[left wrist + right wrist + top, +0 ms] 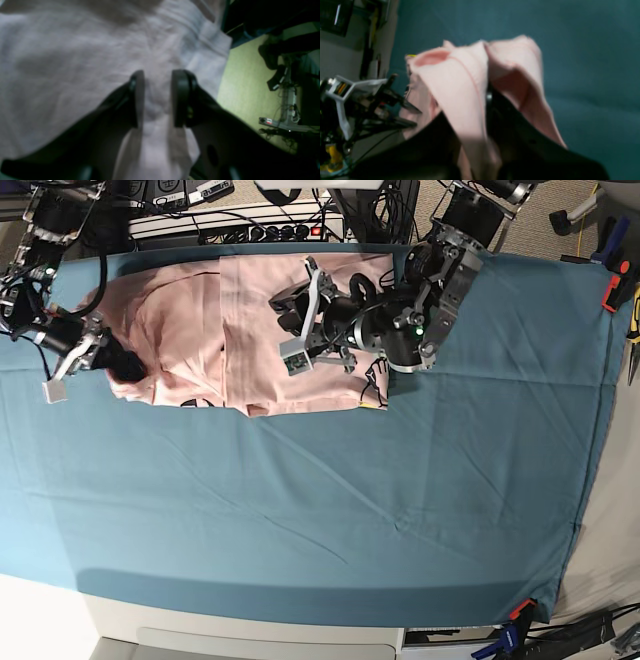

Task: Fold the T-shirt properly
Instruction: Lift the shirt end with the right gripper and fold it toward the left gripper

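Observation:
The pale pink T-shirt (200, 330) lies crumpled along the far edge of the teal table cloth (350, 500), with black lettering showing at its near hem. My right gripper (128, 367) is at the shirt's left end. In the right wrist view the right gripper (487, 85) is shut on a fold of the T-shirt (460, 82), which drapes over both fingers. My left gripper (283, 302) reaches over the shirt's middle. In the left wrist view the left gripper (158, 100) hovers part open over the T-shirt (62, 62) with nothing between its black fingers (181, 100).
A power strip and cables (240, 225) run behind the table's far edge. Clamps (610, 280) hold the cloth at the right edge, and another clamp (515, 612) sits at the near right corner. The floor (245, 75) shows beyond the table edge.

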You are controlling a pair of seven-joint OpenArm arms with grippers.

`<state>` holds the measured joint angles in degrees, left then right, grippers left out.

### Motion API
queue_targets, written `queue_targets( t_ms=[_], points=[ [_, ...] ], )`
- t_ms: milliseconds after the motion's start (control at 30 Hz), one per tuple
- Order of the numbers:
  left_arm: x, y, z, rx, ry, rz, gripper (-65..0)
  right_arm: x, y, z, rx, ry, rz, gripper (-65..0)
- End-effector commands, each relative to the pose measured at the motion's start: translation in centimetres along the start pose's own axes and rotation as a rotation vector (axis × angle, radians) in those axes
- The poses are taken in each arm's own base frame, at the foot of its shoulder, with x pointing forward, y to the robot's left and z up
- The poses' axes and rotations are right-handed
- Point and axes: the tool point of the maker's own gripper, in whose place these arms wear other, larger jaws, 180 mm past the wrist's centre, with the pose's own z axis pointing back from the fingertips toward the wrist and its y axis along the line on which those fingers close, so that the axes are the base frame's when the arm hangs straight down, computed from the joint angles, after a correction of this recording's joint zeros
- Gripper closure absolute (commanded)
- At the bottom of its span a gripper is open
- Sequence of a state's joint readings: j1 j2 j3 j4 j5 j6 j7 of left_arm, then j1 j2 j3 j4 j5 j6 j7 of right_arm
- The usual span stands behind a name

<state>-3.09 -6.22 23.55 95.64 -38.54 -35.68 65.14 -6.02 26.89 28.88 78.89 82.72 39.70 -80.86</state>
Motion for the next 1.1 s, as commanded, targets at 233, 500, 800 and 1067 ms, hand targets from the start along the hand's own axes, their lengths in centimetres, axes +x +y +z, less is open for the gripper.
queue_targets(
  t_ms=[233,500,800,1067],
  points=[
    [2.0,1.0,1.0,0.024,-0.045,-0.027,-20.1,0.5,7.1,-2.1,0.136,-0.101,0.12,0.0],
    [2.3,4.7,4.5,0.103,-0.096,0.04,-20.0,-1.3,10.2,-5.4,0.249,-0.187,-0.003,0.0],
    [1.1,9.2,9.8,0.229,-0.122,0.085,-20.0,-3.1,12.8,-9.3,0.297,-0.127,-0.02,0.0],
    [0.2,10.0,10.8,0.257,-0.101,0.09,-20.0,-5.8,16.8,-14.7,0.327,0.033,0.076,0.0]
  ],
)
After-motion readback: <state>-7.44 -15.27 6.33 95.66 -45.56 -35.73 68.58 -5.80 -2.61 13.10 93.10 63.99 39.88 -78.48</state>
